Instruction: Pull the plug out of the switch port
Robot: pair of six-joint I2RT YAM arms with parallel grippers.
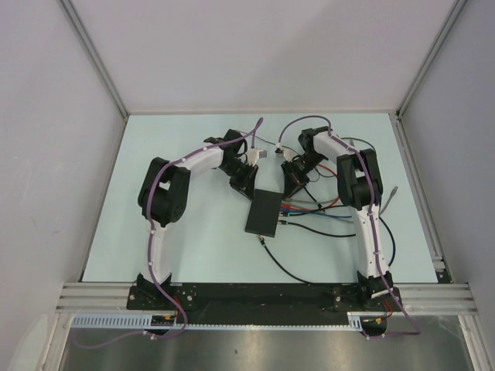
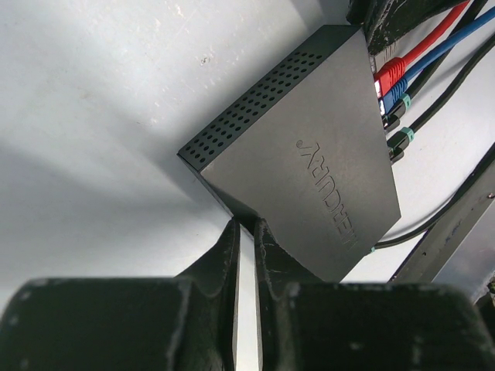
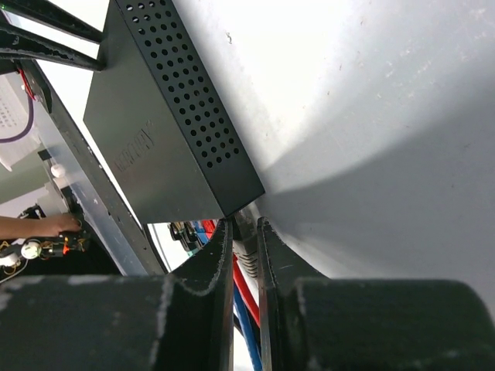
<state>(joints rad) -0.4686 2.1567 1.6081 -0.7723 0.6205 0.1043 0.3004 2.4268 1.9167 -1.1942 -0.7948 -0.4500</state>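
Observation:
The switch (image 1: 264, 212) is a flat matte-black box lying mid-table, with several cables plugged into its right long edge. My right gripper (image 1: 292, 188) is at the far end of that edge. In the right wrist view it (image 3: 245, 226) is shut on a dark ribbed plug (image 3: 247, 251) right at the corner of the switch (image 3: 155, 131); the port itself is hidden. My left gripper (image 1: 246, 184) is at the switch's far left corner. In the left wrist view it (image 2: 246, 229) is shut with a thin empty slit, touching the switch (image 2: 309, 154).
Red (image 2: 390, 75), blue (image 2: 396, 94) and black plugs (image 2: 401, 139) sit in a row along the port edge. Their cables (image 1: 329, 212) fan out rightward towards the right arm. A loose black cable (image 1: 302, 270) curves in front. A white connector (image 1: 263, 154) lies behind.

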